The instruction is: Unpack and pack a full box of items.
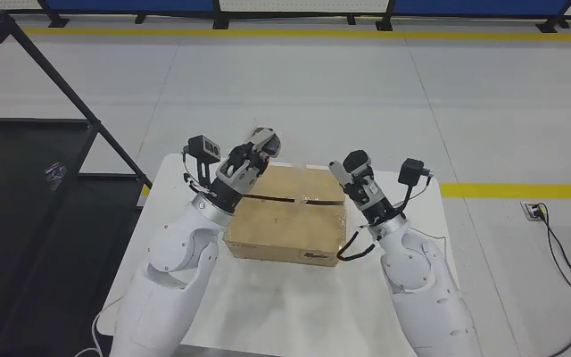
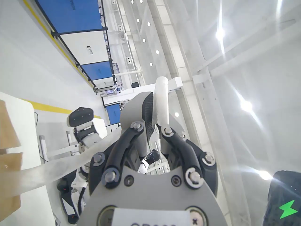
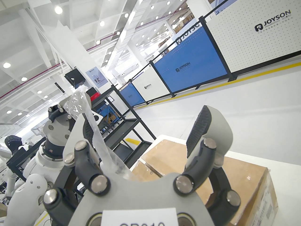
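Grey left gripper (image 2: 155, 102), raised above the far left corner of the box (image 1: 285, 223), pinched tight on a strip of cloudy clear tape (image 2: 47, 172) — strip running from the fingers down to the box top. Right gripper (image 3: 145, 130) above the far right corner of the box, jaws spread wide, nothing between them, the tape strip crossing just beside one finger. Brown cardboard box resting on the white table (image 1: 268, 308), midway between its side edges and nearer its far edge — flaps down, a dark seam line across the top. Yellow floor line (image 1: 508, 190) beyond the table's right edge.
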Available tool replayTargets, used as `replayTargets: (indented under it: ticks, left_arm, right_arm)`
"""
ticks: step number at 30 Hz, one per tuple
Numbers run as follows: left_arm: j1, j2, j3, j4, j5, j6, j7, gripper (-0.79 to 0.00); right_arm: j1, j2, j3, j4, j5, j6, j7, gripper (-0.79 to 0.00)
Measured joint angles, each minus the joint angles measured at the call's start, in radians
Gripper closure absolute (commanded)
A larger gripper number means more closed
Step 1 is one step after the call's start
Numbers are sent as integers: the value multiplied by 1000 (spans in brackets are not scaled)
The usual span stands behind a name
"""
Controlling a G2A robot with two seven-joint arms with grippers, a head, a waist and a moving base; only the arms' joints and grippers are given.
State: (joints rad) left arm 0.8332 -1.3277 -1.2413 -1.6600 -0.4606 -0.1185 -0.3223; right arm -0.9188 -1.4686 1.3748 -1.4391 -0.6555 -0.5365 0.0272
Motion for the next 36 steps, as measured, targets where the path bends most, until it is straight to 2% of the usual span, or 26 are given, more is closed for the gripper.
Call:
replayTargets:
  ticks: [3,10,19,25,29,32,36]
  left_arm:
    - [-8,-2,-6,-10,19,-9,26,0]
    - [-5,-5,-38,-11,24,-34,100,0]
    - [11,-10,-57,-9,16,-41,135,0]
    - [20,-12,-63,-13,17,-43,139,0]
    - [25,-14,-62,-19,16,-44,142,0]
    - [31,-16,-60,-27,17,-45,141,0]
    - [39,-17,-60,-37,19,-46,141,0]
  right_arm:
    - [-9,1,7,-5,-16,24,-46,-785]
    - [-11,1,4,-9,-20,21,-28,-785]
    - [-19,12,-88,-64,-177,-95,91,-785]
    - [-22,2,-171,-133,-316,46,70,-785]
    - [-6,-7,-233,-112,-391,130,50,-785]
    - [22,-14,-270,-71,-404,165,65,-785]
    - [69,-26,-309,-1,-371,153,63,-785]
